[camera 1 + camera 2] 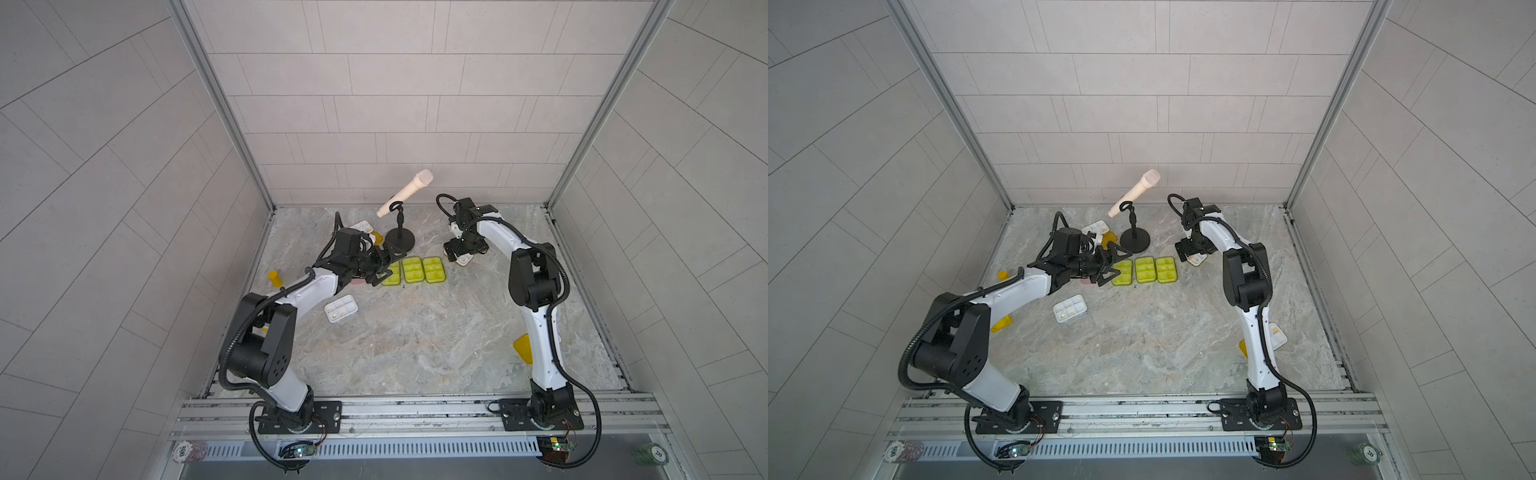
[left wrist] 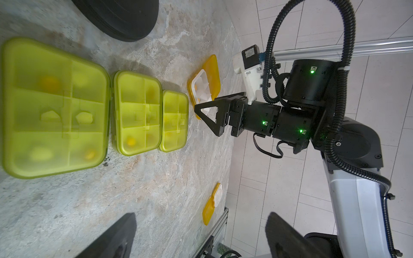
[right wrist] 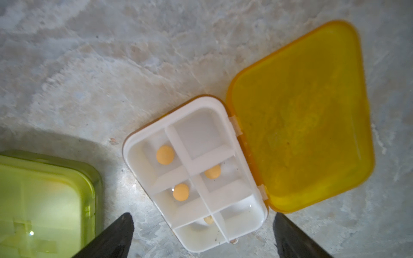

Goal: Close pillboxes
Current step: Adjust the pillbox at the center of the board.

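Note:
Three lime green pillboxes (image 1: 413,270) (image 2: 136,114) lie shut in a row mid-table. My left gripper (image 1: 388,264) (image 2: 201,234) stands open at the left end of that row, nothing between its fingers. Just right of the row lies an open pillbox: a white tray (image 3: 194,174) with several orange pills, its orange-yellow lid (image 3: 299,116) flat beside it. My right gripper (image 1: 457,254) (image 3: 203,232) hovers open over it, a finger either side of the tray's near end, not touching. In both top views the arm hides most of this box (image 1: 1196,259).
A black microphone stand (image 1: 400,240) stands behind the row. An open clear-lidded pillbox (image 1: 341,308) lies in front of my left arm, an open one (image 1: 361,226) behind my left arm, and another (image 1: 1277,334) by my right arm. A yellow bottle (image 1: 274,279) stands at the left.

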Motion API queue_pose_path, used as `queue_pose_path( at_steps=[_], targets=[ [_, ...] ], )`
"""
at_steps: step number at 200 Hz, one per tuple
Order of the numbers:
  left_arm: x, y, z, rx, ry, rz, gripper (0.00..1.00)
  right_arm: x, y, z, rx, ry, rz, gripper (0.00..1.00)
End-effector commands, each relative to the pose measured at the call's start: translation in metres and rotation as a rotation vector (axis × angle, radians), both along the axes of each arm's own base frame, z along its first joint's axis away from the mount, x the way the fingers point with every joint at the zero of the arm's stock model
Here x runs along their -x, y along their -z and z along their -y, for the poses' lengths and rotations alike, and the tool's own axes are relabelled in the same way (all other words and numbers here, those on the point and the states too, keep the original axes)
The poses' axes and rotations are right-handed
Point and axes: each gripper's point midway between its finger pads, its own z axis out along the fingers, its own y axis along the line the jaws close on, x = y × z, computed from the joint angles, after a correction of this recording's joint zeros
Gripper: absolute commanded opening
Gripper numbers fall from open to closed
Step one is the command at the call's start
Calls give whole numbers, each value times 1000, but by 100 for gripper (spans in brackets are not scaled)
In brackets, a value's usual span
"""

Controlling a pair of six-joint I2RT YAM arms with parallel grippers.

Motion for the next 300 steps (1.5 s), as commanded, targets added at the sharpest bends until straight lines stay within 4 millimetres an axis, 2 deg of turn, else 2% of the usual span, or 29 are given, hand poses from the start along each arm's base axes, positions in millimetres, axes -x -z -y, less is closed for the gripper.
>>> queue_pose_path(
  at_steps=[1, 58, 114, 150, 228, 300],
  targets=[
    [-3, -8, 7, 21, 17, 26, 95, -1, -16, 4, 35, -55, 25, 100],
    [-2, -8, 8, 21, 21, 29, 95, -10, -10, 6, 60, -55, 10, 100],
    [-2, -8, 8, 22, 21, 25, 95, -6, -17, -5, 5, -74, 23, 100],
    [-2, -8, 8, 22, 21, 26, 95, -3, -7, -5, 18, -78, 2, 99],
    [-2, -6, 8, 19, 19, 22, 95, -6, 1, 4, 95, -78, 10, 100],
    [-3, -5, 8, 19, 18, 19, 95, -7, 7, 1, 89, -94, -7, 100]
  ],
)
